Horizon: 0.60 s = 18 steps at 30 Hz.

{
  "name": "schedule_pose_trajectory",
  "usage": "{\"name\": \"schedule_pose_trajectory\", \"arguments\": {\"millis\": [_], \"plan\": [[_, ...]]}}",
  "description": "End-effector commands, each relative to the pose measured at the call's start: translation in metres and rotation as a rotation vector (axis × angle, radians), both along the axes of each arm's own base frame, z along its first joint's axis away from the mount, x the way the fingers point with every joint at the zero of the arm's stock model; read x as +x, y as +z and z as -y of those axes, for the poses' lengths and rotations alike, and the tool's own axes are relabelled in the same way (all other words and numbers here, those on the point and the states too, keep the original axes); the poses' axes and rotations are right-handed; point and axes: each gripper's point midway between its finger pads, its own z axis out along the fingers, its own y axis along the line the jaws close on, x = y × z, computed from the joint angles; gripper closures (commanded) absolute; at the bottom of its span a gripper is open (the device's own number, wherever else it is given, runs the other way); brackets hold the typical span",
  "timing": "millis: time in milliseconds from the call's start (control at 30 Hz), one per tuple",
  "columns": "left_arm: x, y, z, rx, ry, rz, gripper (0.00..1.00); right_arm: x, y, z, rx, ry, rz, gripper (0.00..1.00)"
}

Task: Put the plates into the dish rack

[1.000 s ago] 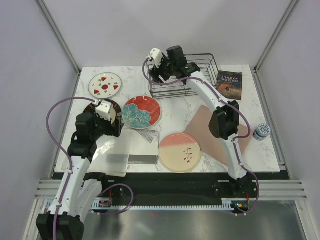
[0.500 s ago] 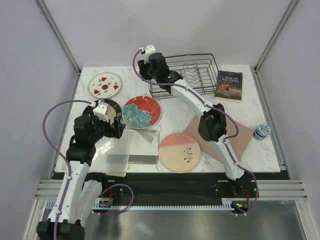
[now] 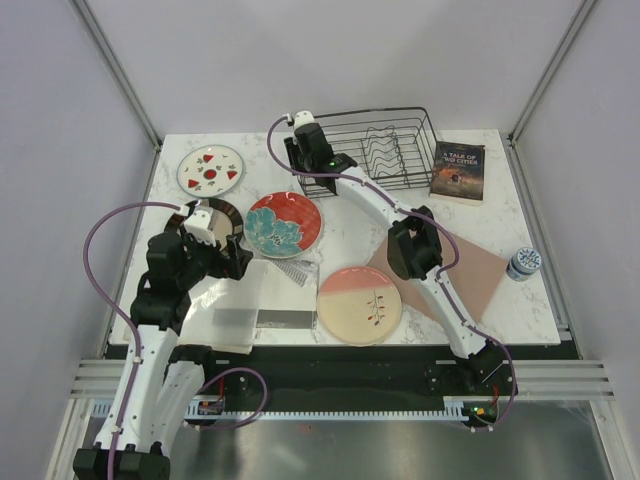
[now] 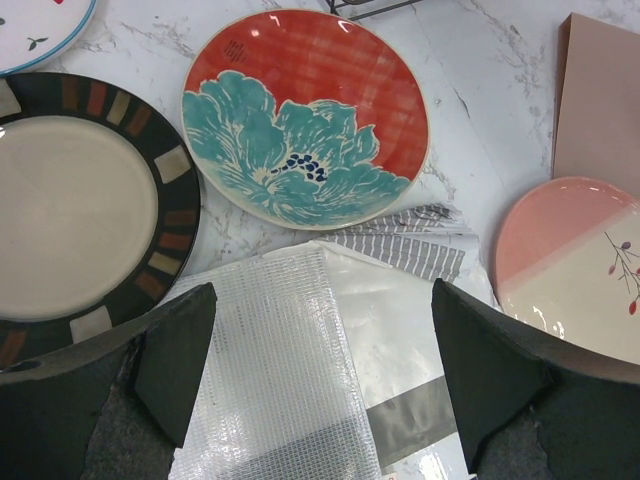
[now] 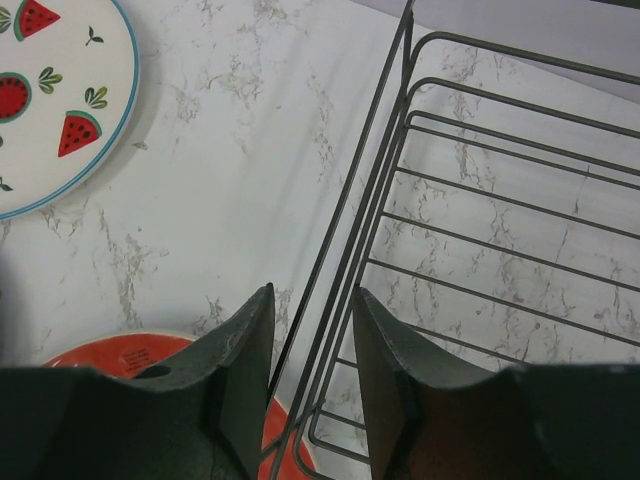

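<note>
The black wire dish rack [image 3: 385,150] stands at the back, with no plate in it. Four plates lie flat on the table: white with watermelons [image 3: 210,169], dark-rimmed cream [image 3: 228,212] partly under my left wrist, red with teal flower [image 3: 284,224], pink-and-cream with twig [image 3: 359,304]. My right gripper [image 3: 303,160] is at the rack's left wall; in the right wrist view it [image 5: 313,295] is narrowly open, straddling the rim wire [image 5: 345,230]. My left gripper [image 3: 228,260] is open and empty above a clear plastic bag [image 4: 270,360], near the dark-rimmed plate [image 4: 70,200] and the red plate [image 4: 305,115].
A dark paperback book [image 3: 459,170] lies right of the rack. A pinkish-brown mat [image 3: 470,270] lies at the right, with a small blue-and-white jar [image 3: 523,263] beyond it. Plastic bags [image 3: 250,305] and a striped cloth piece [image 3: 293,270] lie at the front left.
My right gripper has moved left, from over the rack's left part to its left rim, and come lower. The rack and plates have not moved. My left arm has barely shifted.
</note>
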Motion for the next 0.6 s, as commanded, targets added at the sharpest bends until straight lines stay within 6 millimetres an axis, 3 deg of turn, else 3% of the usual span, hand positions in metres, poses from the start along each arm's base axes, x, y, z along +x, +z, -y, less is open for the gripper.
{"name": "schedule_pose_trajectory", "arguments": {"millis": [0, 167, 333, 400, 500, 567], "plan": [[0.001, 0.02, 0.004, -0.042, 0.0, 0.026, 0.05, 0.007, 0.023, -0.008, 0.051, -0.008, 0.049, 0.58], [0.003, 0.021, 0.004, -0.049, 0.002, 0.017, 0.05, 0.006, 0.017, -0.009, 0.035, 0.0, 0.049, 0.75], [0.004, 0.024, 0.006, -0.066, 0.003, 0.012, 0.05, 0.006, 0.009, -0.006, -0.003, -0.004, 0.046, 0.79], [0.005, 0.025, 0.006, -0.07, 0.002, 0.016, 0.05, 0.005, 0.006, -0.004, -0.022, -0.013, 0.043, 1.0], [0.006, 0.026, 0.006, -0.071, 0.004, 0.021, 0.05, 0.006, 0.006, 0.0, -0.037, -0.025, 0.045, 1.0], [0.006, 0.027, 0.006, -0.071, 0.005, 0.029, 0.05, 0.007, 0.02, 0.0, -0.044, -0.015, 0.079, 1.0]]}}
